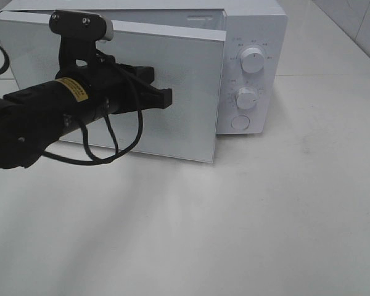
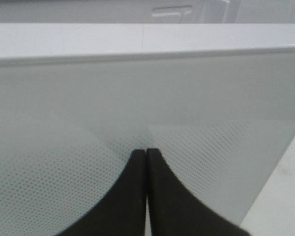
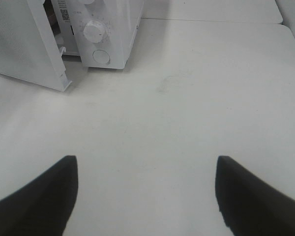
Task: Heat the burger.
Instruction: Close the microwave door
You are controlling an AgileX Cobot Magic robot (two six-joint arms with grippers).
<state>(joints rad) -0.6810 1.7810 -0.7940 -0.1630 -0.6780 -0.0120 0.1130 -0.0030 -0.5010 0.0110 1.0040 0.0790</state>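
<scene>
Left gripper, jaws pressed together, tips at the ajar microwave door. Right gripper spread above the table. Burger unseen in every view (perhaps inside; cannot tell). Risk: tips skid across the smooth panel, leaving the door unlatched.

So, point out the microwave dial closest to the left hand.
The lower dial, level with the left hand; the upper dial sits higher up.

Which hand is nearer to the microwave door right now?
Left. The left hand, shut, has its tips right at the front panel of the microwave door. The right hand, open, hangs over the table, well apart from the door.
</scene>
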